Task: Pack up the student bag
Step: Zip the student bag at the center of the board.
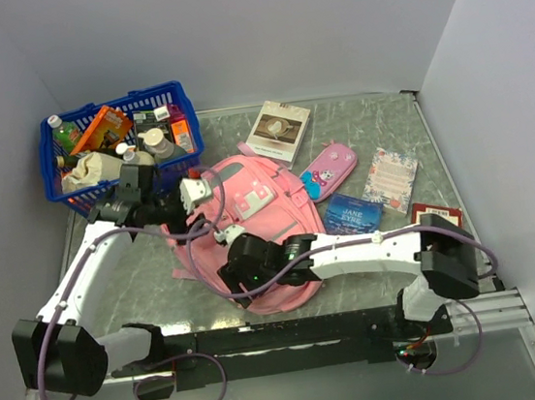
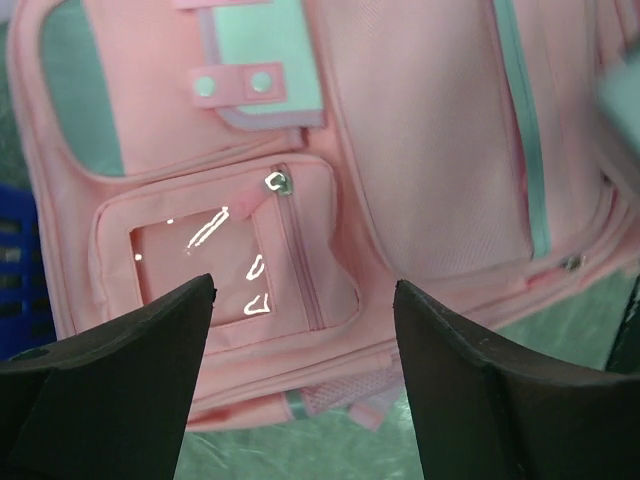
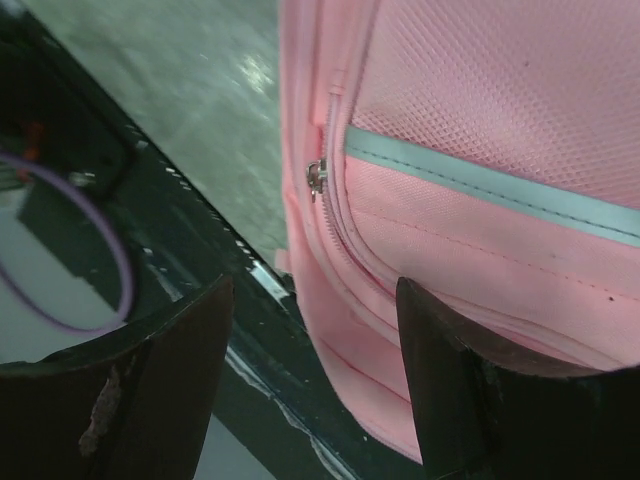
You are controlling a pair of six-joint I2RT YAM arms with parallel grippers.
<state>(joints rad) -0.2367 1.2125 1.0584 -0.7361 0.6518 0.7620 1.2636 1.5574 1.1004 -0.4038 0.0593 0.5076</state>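
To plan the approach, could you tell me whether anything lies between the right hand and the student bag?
Nothing visible does. The open right hand faces the student bag directly, close to the zipper pull on its side.

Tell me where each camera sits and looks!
Top external: high behind, looking down on left arm, right arm, table, student bag.
Left wrist: rides the left arm, facing the bag's front pockets past the open left gripper.
Right wrist: rides the right arm, facing the bag's zipper past the open right gripper.
All share the bag.
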